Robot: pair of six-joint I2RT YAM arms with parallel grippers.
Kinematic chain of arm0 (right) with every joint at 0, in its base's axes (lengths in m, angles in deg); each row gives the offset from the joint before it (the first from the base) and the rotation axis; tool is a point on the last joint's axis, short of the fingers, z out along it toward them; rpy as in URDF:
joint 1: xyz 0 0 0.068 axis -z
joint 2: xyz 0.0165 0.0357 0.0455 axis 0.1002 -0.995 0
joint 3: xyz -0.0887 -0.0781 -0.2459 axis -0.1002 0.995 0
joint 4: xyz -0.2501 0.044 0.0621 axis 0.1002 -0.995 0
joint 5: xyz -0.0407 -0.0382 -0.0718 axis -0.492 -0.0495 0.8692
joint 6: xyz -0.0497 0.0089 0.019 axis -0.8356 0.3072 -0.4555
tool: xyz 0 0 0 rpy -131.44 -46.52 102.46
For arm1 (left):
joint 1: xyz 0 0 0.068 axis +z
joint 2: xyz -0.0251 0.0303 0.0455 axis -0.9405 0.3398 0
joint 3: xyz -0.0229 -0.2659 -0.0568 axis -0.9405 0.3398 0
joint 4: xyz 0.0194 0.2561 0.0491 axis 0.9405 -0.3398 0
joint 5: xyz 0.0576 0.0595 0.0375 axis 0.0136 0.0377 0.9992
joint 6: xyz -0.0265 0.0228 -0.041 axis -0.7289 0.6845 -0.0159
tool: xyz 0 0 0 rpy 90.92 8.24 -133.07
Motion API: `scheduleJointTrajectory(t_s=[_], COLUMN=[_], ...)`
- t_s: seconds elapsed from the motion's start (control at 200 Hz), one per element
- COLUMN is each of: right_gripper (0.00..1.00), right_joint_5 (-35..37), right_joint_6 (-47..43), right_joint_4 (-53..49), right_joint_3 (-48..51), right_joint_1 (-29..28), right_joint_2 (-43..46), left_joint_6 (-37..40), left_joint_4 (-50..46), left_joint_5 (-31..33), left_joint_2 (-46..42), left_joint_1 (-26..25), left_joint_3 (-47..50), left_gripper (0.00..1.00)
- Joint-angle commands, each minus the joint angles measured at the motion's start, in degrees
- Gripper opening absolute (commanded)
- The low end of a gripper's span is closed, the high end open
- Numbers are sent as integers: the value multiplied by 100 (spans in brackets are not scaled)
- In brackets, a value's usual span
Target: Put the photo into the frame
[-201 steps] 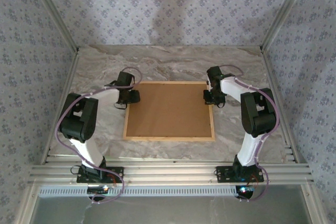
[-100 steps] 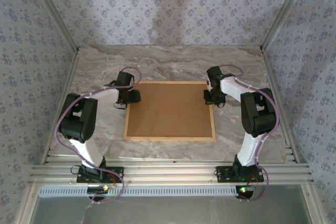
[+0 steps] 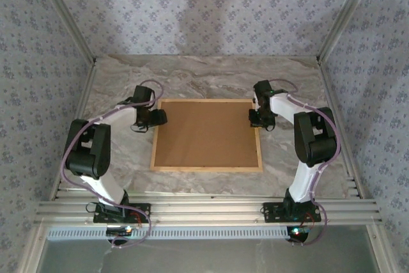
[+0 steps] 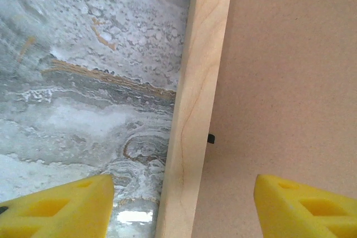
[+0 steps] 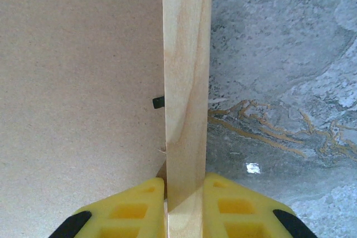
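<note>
Because the frame (image 3: 206,169) lies face down in the middle of the table (image 3: 121,81) with the brown board (image 3: 208,133) filling it, the main risk is the one-sided hold. Only the right gripper (image 5: 186,211) has a grip. Any lift or pull from there would likely pivot or tilt the frame about its free left rail. That could drag it across the table or let the board slip out of its seat.

A small black tab (image 5: 158,102) at the inner edge of the right rail sits just ahead of the pinch, and a slide along the rail could catch or bend it. On the left, a closing stroke made off-centre could push the rail sideways rather than clamp it, or press a finger onto the board and jam it. Whether the photo sits beneath the board cannot be told; if it does, a skewed board could crease it.

The right gripper is pressed together on the right rail, its yellow fingers (image 5: 125,215) touching the wood on both sides. The left gripper (image 4: 181,207) stands spread wide astride the left rail. One finger is over the table and the other over the board, both apart from the wood, and it holds nothing.
</note>
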Motion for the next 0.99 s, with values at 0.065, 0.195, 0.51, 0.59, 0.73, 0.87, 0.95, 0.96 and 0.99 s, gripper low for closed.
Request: scheduleJointTrajectory(t_s=[0.065, 0.195, 0.51, 0.59, 0.73, 0.87, 0.95, 0.96, 0.99], right_gripper=[19, 19, 19, 19, 19, 19, 19, 19, 19], right_joint_5=[-282, -289, -300, -300, -292, -307, -302, -302, -303], right_joint_6=[-124, -129, -141, -141, -155, -159, -167, -167, -167], right_joint_4=[-25, -17, -35, -51, -62, -62, -69, -68, -68], right_joint_3=[204, 222, 188, 171, 170, 169, 169, 169, 169], right_joint_1=[-82, -75, -73, -74, -74, -74, -74, -74, -72], right_joint_2=[-288, -288, -306, -306, -314, -323, -323, -323, -323], left_joint_6=[27, 141, 232, 240, 214, 214, 231, 230, 223], left_joint_4=[-202, -301, -278, -280, -264, -225, -238, -231, -238], left_joint_5=[26, 118, 122, 115, 98, 111, 108, 107, 95], left_joint_2=[-116, 24, 265, 279, 160, 124, 216, 222, 253], left_joint_1=[79, 90, 140, 149, 176, 219, 240, 243, 238], left_joint_3=[-81, -171, -267, -297, -341, -384, -426, -429, -437], left_gripper=[63, 53, 42, 41, 43, 44, 43, 43, 43])
